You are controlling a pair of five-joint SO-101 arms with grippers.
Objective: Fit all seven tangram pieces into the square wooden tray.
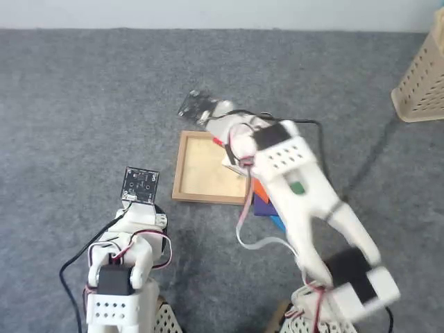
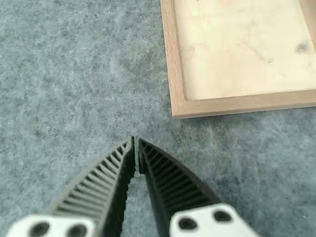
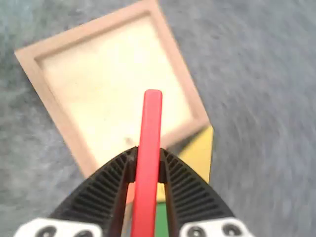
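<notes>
A piece [image 3: 151, 129] is held on edge above the tray [image 1: 207, 197] by the right gripper [image 3: 147, 157]; loose pieces [image 1: 263, 205] are laid just beside its right edge, the left gripper [image 2: 136, 144] near its front-left corner

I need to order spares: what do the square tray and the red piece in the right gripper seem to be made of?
Square pale wooden tray: light wood, matte and seemingly unvarnished, with faint grain on the rim. Flat red tangram piece: smooth, evenly coloured edge; painted wood or plastic, the look leaves it open.
</notes>
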